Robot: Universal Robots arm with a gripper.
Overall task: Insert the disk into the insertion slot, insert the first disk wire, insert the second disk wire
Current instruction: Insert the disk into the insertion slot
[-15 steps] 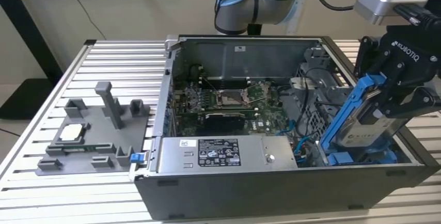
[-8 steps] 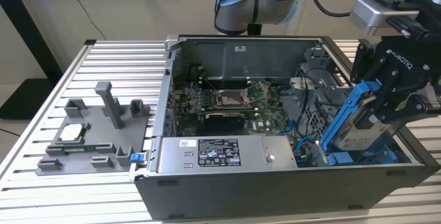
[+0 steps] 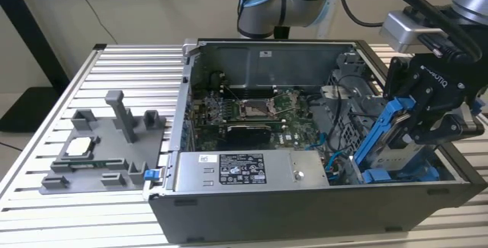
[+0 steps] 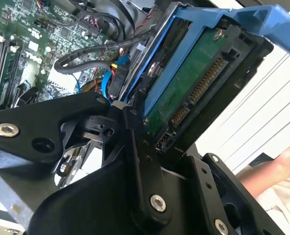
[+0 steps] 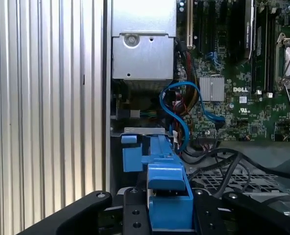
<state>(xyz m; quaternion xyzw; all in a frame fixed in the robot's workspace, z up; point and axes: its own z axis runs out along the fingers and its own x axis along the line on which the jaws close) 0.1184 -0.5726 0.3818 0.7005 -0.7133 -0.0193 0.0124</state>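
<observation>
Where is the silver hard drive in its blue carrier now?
At the exterior view's right, the silver-grey hard drive in its blue plastic carrier is held tilted in the black tool, over that end of the open grey computer case.

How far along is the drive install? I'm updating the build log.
Nothing is finished. In hand: the gripper holds the disk tilted over the insertion slot, not seated. Left: seating it and both wire insertions; its connector is bare.
</observation>
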